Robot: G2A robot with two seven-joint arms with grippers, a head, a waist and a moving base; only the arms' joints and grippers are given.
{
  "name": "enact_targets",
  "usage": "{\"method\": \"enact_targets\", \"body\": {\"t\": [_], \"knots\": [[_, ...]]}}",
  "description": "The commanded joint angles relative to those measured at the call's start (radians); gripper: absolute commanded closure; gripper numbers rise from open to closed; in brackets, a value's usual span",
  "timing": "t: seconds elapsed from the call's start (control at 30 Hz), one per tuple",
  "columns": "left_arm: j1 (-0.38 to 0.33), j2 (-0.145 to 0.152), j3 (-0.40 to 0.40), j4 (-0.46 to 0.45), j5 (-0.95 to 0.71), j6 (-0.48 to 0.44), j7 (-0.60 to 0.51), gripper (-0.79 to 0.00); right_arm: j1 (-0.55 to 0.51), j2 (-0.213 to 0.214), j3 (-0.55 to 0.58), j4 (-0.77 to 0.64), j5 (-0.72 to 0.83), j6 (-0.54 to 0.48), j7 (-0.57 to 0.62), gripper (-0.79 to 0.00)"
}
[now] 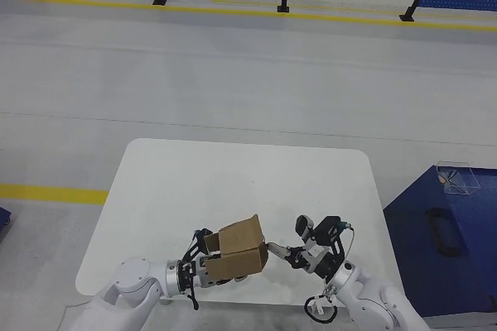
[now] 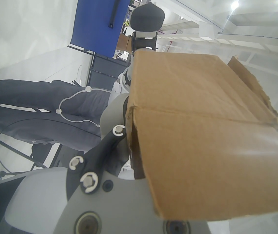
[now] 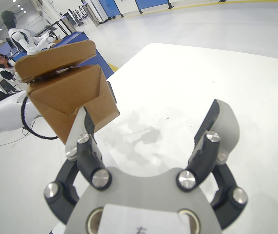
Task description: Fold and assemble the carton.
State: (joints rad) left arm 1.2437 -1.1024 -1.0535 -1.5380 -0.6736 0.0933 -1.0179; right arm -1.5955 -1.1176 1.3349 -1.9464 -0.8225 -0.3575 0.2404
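Right tool spread wide, one finger against carton corner. Left tool clamps carton, held above counter by its near edge. Likely light, thin cardboard, creases easily, flaps loose; grip flat panels beside folds, not frayed edges.

The brown cardboard carton is seen partly folded, one top flap left raised, and is held tilted over the near edge of the white table.
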Motion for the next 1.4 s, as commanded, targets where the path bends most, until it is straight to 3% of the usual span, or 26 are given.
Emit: {"method": "enact_targets", "body": {"t": [0.0,0.73,0.9,1.03,1.37], "knots": [[0.001,0.0,0.003,-0.002,0.008,-0.001,0.0,0.0,0.005,0.0,-0.003,0.004,-0.005,0.001,0.002,-0.785],[0.0,-0.004,0.011,0.002,0.015,-0.003,0.008,0.0,0.027,-0.005,-0.052,0.016,-0.049,0.009,0.027,-0.785],[0.003,-0.004,0.007,0.002,0.0,-0.011,0.002,0.0,0.009,-0.004,-0.015,0.019,-0.031,0.029,-0.022,-0.785],[0.008,-0.003,-0.002,0.001,-0.009,-0.016,-0.008,0.0,0.003,-0.002,0.003,0.041,-0.012,0.03,0.012,-0.785],[0.005,-0.006,0.01,0.001,0.004,-0.005,0.001,0.0,0.027,-0.01,-0.066,0.04,-0.001,0.008,0.01,-0.785]]}}
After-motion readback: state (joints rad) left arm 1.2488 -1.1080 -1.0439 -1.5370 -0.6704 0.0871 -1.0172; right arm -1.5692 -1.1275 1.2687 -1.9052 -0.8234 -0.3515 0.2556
